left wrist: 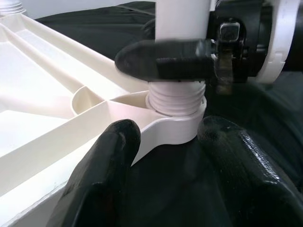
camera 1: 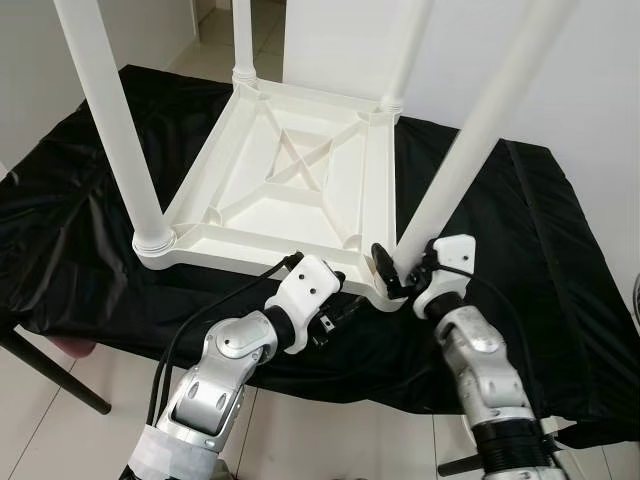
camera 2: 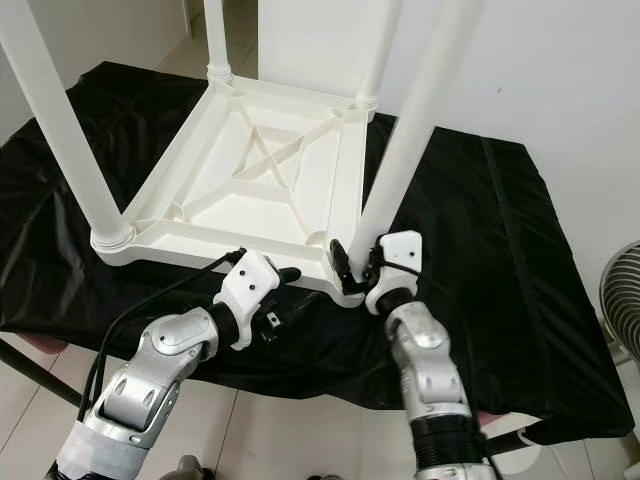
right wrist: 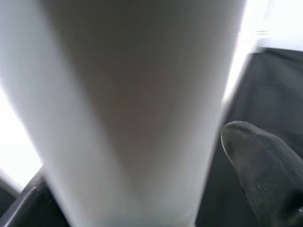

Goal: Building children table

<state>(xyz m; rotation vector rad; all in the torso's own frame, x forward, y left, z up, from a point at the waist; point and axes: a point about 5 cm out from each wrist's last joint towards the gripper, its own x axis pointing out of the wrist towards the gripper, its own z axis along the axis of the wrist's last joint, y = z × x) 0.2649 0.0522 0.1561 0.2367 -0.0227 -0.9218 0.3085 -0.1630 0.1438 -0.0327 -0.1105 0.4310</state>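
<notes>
An upside-down white plastic children's table (camera 1: 290, 180) lies across the middle of the frame on a black plastic sheet (camera 1: 520, 250), its four round white legs pointing up. My right gripper (camera 1: 398, 268), at lower centre-right, has its black fingers open around the base of the near right white leg (camera 1: 470, 150), just above the threaded socket. My left gripper (left wrist: 180, 156) sits at lower centre, fingers spread apart and holding nothing, either side of that same table corner.
</notes>
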